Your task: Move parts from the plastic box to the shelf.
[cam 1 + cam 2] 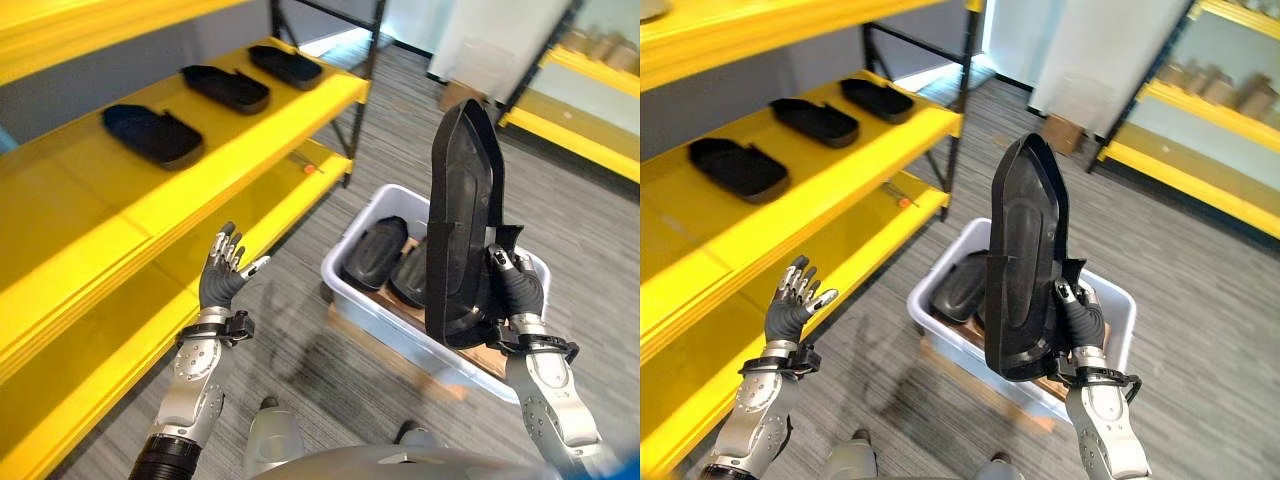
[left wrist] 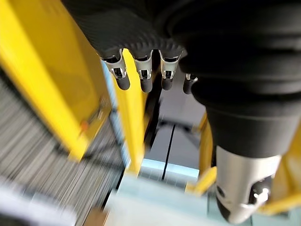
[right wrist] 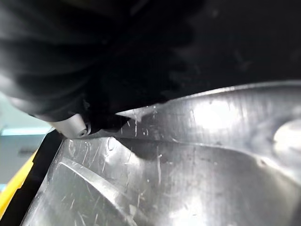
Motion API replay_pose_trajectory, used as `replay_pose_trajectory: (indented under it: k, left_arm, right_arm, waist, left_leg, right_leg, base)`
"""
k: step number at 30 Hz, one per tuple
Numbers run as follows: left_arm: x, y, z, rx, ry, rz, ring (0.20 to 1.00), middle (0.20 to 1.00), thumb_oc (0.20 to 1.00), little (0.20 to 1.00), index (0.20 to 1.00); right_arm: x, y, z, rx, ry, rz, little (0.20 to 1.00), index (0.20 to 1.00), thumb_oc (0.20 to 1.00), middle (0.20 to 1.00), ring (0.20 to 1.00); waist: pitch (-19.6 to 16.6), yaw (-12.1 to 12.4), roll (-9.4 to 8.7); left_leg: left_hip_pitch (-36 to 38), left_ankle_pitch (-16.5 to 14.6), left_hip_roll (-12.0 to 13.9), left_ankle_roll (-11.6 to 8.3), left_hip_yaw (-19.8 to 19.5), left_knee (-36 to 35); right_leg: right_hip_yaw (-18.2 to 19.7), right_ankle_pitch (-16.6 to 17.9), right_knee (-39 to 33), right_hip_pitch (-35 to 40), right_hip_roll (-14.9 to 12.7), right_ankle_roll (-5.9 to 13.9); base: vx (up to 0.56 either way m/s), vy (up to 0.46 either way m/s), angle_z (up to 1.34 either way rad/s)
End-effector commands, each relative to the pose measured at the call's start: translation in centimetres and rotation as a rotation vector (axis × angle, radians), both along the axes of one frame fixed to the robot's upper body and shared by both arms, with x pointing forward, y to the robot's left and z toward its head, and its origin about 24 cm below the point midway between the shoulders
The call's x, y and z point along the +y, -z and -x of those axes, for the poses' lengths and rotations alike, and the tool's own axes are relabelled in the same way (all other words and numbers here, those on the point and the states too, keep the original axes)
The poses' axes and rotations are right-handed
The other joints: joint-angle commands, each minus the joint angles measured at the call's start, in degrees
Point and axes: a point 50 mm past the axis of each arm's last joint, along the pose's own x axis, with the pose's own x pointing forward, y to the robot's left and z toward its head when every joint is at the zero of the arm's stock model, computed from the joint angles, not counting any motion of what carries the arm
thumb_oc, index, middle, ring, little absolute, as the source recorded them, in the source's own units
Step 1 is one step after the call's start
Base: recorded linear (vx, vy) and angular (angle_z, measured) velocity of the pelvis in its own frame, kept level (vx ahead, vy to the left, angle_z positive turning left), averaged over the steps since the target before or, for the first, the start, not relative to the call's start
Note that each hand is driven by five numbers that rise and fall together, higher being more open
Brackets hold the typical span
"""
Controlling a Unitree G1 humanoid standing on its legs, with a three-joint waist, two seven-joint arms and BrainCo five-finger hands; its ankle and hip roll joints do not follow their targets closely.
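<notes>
Your right hand [image 1: 520, 292] holds one long black part [image 1: 462, 220] upright above the plastic box [image 1: 372, 308], its fingers wrapped around the lower end. That low grip likely keeps the part's broad face clear for laying it flat — though a tall piece held at one end could swing as you turn. Two more parts [image 1: 376, 254] lie in the box, which rests on the floor just beside the yellow shelf [image 1: 250, 150]. Three matching parts [image 1: 152, 134] already sit in a row on the middle level, each flat and apart from the next, so the open stretch nearer you looks like the next spot. Your left hand [image 1: 222, 276] is raised between you and the shelf, fingers spread and holding nothing — free, I'd judge, to steady the part's upper end.
</notes>
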Motion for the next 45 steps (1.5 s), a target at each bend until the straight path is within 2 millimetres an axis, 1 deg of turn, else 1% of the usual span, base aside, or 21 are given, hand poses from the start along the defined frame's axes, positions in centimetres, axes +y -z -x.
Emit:
replay_pose_trajectory:
  k: [1, 4, 5, 6, 7, 8, 9, 11, 13, 16, 29, 30, 32, 34, 35, 36, 38, 40, 43, 44, 45]
  left_arm:
    - [0.1, -2.4, 0.2, -0.129, 0.000, -0.088, 1.000, 1.000, 1.000, 1.000, 1.000]
    - [-0.2, -2.5, -0.3, -0.137, 0.013, -0.113, 1.000, 1.000, 1.000, 1.000, 1.000]
    - [-0.2, -2.5, -0.4, -0.137, 0.013, -0.113, 1.000, 1.000, 1.000, 1.000, 1.000]
    - [-0.8, -2.5, -0.7, -0.140, 0.036, -0.107, 1.000, 1.000, 1.000, 1.000, 1.000]
    - [-1.1, -2.3, -0.8, -0.131, 0.045, -0.096, 1.000, 1.000, 1.000, 1.000, 1.000]
    - [-1.2, -2.3, -0.8, -0.131, 0.045, -0.095, 1.000, 1.000, 1.000, 1.000, 1.000]
    - [-1.6, -2.3, -0.7, -0.133, 0.061, -0.088, 1.000, 1.000, 1.000, 1.000, 1.000]
    - [-1.8, -2.2, -0.7, -0.131, 0.068, -0.083, 1.000, 1.000, 1.000, 1.000, 1.000]
    - [-2.3, -2.0, -0.8, -0.130, 0.089, -0.065, 1.000, 1.000, 1.000, 1.000, 1.000]
    - [-2.9, -2.0, -0.6, -0.136, 0.114, -0.052, 1.000, 1.000, 1.000, 1.000, 1.000]
    - [-3.4, -0.8, 0.7, -0.092, 0.143, 0.012, 1.000, 1.000, 1.000, 1.000, 1.000]
    - [-3.5, -0.9, 0.6, -0.101, 0.154, 0.025, 1.000, 1.000, 1.000, 1.000, 1.000]
    - [-3.5, -0.9, 0.6, -0.101, 0.156, 0.030, 1.000, 1.000, 1.000, 1.000, 1.000]
    - [-3.4, -0.9, 0.6, -0.095, 0.149, 0.034, 1.000, 1.000, 1.000, 1.000, 1.000]
    - [-3.1, -0.8, 0.9, -0.087, 0.136, 0.047, 1.000, 1.000, 1.000, 1.000, 1.000]
    - [-3.1, -0.8, 1.0, -0.086, 0.136, 0.047, 1.000, 1.000, 1.000, 1.000, 1.000]
    - [-3.0, -0.7, 1.1, -0.083, 0.127, 0.037, 1.000, 1.000, 1.000, 1.000, 1.000]
    - [-2.9, -0.3, 1.2, -0.063, 0.111, 0.031, 1.000, 1.000, 1.000, 1.000, 1.000]
    - [-2.9, -0.1, 1.4, -0.055, 0.104, 0.037, 1.000, 1.000, 1.000, 1.000, 1.000]
    - [-2.9, -0.1, 1.5, -0.060, 0.107, 0.053, 1.000, 1.000, 1.000, 1.000, 1.000]
    - [-2.9, -0.2, 1.4, -0.065, 0.116, 0.053, 1.000, 1.000, 1.000, 1.000, 1.000]
  right_arm:
    - [-0.3, -4.0, -1.5, -0.214, 0.021, -0.034, 0.200, 0.200, 0.200, 0.200, 0.200]
    - [-0.2, -4.1, -1.5, -0.225, 0.037, -0.050, 0.200, 0.200, 0.200, 0.200, 0.200]
    - [-0.3, -4.1, -1.5, -0.225, 0.037, -0.050, 0.200, 0.200, 0.200, 0.200, 0.200]
    - [-0.5, -4.0, -1.2, -0.223, 0.043, -0.063, 0.200, 0.200, 0.200, 0.200, 0.200]
    - [-0.5, -4.0, -1.1, -0.224, 0.040, -0.071, 0.200, 0.200, 0.200, 0.200, 0.200]
    - [-0.5, -4.0, -1.1, -0.224, 0.040, -0.070, 0.200, 0.200, 0.200, 0.200, 0.200]
    - [-0.4, -3.8, -1.0, -0.220, 0.034, -0.078, 0.200, 0.200, 0.200, 0.200, 0.200]
    - [-0.3, -3.8, -1.0, -0.222, 0.030, -0.078, 0.200, 0.200, 0.200, 0.200, 0.200]
    - [-0.4, -3.8, -1.1, -0.224, 0.037, -0.078, 0.200, 0.200, 0.200, 0.200, 0.200]
    - [-0.7, -3.8, -0.8, -0.226, 0.038, -0.061, 0.200, 0.200, 0.200, 0.200, 0.200]
    - [-2.9, -3.1, 0.4, -0.172, 0.084, -0.006, 0.200, 0.200, 0.200, 0.200, 0.200]
    - [-3.3, -3.5, 0.4, -0.188, 0.082, 0.013, 0.200, 0.200, 0.200, 0.200, 0.200]
    - [-3.4, -3.6, 0.4, -0.194, 0.077, 0.019, 0.200, 0.200, 0.200, 0.200, 0.200]
    - [-3.4, -4.0, 0.2, -0.208, 0.080, 0.029, 0.200, 0.200, 0.200, 0.200, 0.200]
    - [-3.6, -3.9, 0.3, -0.199, 0.095, 0.028, 0.200, 0.200, 0.200, 0.200, 0.200]
    - [-3.6, -3.8, 0.3, -0.198, 0.095, 0.028, 0.200, 0.200, 0.200, 0.200, 0.200]
    - [-3.7, -3.8, 0.5, -0.193, 0.102, 0.035, 0.200, 0.200, 0.200, 0.200, 0.200]
    - [-3.6, -3.4, 0.7, -0.172, 0.104, 0.035, 0.200, 0.200, 0.200, 0.200, 0.200]
    - [-3.2, -3.2, 0.7, -0.159, 0.078, 0.039, 0.200, 0.200, 0.200, 0.200, 0.200]
    - [-2.3, -2.9, 0.4, -0.149, 0.028, 0.031, 0.200, 0.200, 0.200, 0.200, 0.200]
    - [-2.1, -2.7, 0.4, -0.144, 0.018, 0.024, 0.200, 0.200, 0.200, 0.200, 0.200]
  waist:
    - [-2.6, 0.6, 2.12]
    - [-3.6, -1.4, 2.93]
    - [-3.7, -1.3, 2.89]
    - [-3.7, -3.2, 3.77]
    - [-3.7, -4.3, 4.29]
    - [-3.7, -4.3, 4.32]
    - [-3.5, -4.9, 4.32]
    - [-3.2, -4.8, 4.34]
    - [-2.2, -6.8, 4.02]
    - [-1.2, -8.4, 3.26]
    - [-4.0, -8.5, 3.89]
    - [-2.3, -7.8, 3.56]
    - [-1.5, -7.7, 3.10]
    - [-1.0, -7.8, 2.11]
    - [-1.4, -7.6, 1.80]
    - [-1.4, -7.5, 1.78]
    - [-1.8, -7.6, 2.05]
    - [-2.1, -7.7, 3.94]
    - [-2.2, -7.2, 5.41]
    - [-3.0, -6.4, 6.07]
    - [-3.4, -6.4, 6.12]
  left_leg:
    - [3.9, 3.6, -2.5, 0.67, -1.1, -11.2]
    - [4.6, 4.8, -5.7, 2.30, -5.2, -14.2]
    - [4.5, 5.0, -5.7, 2.32, -5.2, -14.4]
    - [5.9, 6.4, -7.3, 3.41, -8.7, -16.8]
    - [7.2, 6.9, -7.4, 4.00, -10.0, -18.3]
    - [7.1, 7.1, -7.4, 3.95, -10.0, -18.5]
    - [8.7, 7.6, -7.8, 4.50, -10.6, -19.8]
    - [9.6, 7.7, -7.9, 4.70, -10.7, -20.4]
    - [11.7, 7.6, -9.0, 5.31, -13.4, -21.1]
    - [15.1, 6.6, -11.1, 5.46, -17.5, -22.0]
    - [16.9, 5.0, -8.6, 2.00, -20.0, -19.0]
    - [12.4, 8.3, -9.9, -1.20, -17.5, -10.4]
    - [9.8, 9.2, -9.9, -2.02, -15.5, -6.8]
    - [6.8, 9.1, -5.7, -1.25, -9.9, -6.1]
    - [8.1, 9.4, 1.9, -0.40, -4.9, -12.8]
    - [8.5, 9.6, 1.9, -0.45, -4.8, -13.3]
    - [8.1, 12.4, 6.0, -0.96, -3.3, -17.3]
    - [7.2, 21.1, 13.2, -3.73, -0.6, -25.8]
    - [7.9, 23.0, 14.2, -5.05, -0.7, -26.8]
    - [8.9, 18.3, 12.7, -4.42, -1.0, -25.3]
    - [8.7, 17.7, 12.2, -4.58, -0.1, -24.8]
  right_leg:
    - [2.3, 7.0, 0.7, -1.3, -3.5, 6.33]
    - [15.1, 7.8, 3.0, -3.2, 0.9, 4.90]
    - [15.2, 7.9, 3.0, -3.5, 0.9, 4.88]
    - [25.4, 3.5, 6.1, -6.6, 8.5, 2.89]
    - [28.4, -1.8, 7.1, -7.8, 13.4, 1.21]
    - [28.4, -1.8, 7.3, -8.0, 13.4, 1.16]
    - [29.3, -4.5, 7.4, -10.5, 17.5, 0.34]
    - [28.4, -4.7, 6.5, -11.9, 18.4, 0.27]
    - [33.1, -3.8, 3.2, -16.6, 23.7, 0.63]
    - [34.8, -1.1, -0.7, -18.1, 26.2, 0.97]
    - [31.1, -5.5, -0.6, -11.9, 24.9, -2.18]
    - [29.8, -6.0, -0.9, -9.9, 23.7, -2.83]
    - [29.0, -6.0, -0.9, -9.4, 22.9, -2.95]
    - [28.1, -6.2, -0.9, -8.8, 21.3, -2.76]
    - [27.9, -7.3, -0.9, -8.0, 20.2, -2.13]
    - [28.1, -7.4, -0.9, -7.9, 20.2, -2.17]
    - [27.4, -8.2, -0.6, -7.9, 19.4, -1.65]
    - [26.8, -10.9, 1.5, -7.8, 18.6, -0.76]
    - [27.0, -11.6, 2.9, -7.6, 18.2, -0.15]
    - [27.7, -12.0, 2.5, -6.0, 17.1, 0.44]
    - [27.9, -11.8, 2.0, -5.2, 16.5, 0.80]
  base:
    - [0.11, 0.227, 0.47]
    - [0.12, 0.222, 1.31]
    - [0.17, 0.253, 1.13]
    - [0.21, 0.284, 0.97]
    - [0.21, 0.279, 0.90]
    - [0.18, 0.192, 0.92]
    - [0.09, 0.088, 0.97]
    - [0.12, 0.070, 0.32]
    - [0.20, 0.038, -0.09]
    - [0.24, -0.012, 0.74]
    - [0.19, -0.108, 0.45]
    - [0.06, -0.036, 0.51]
    - [0.03, -0.027, 0.41]
    - [0.06, 0.015, 0.37]
    - [0.11, 0.042, 0.33]
    - [0.13, 0.107, 0.24]
    - [0.06, 0.096, 0.26]
    - [0.17, 0.247, 0.46]
    - [0.16, 0.207, 0.21]
    - [0.26, 0.314, -0.26]
    - [0.26, 0.286, -0.54]
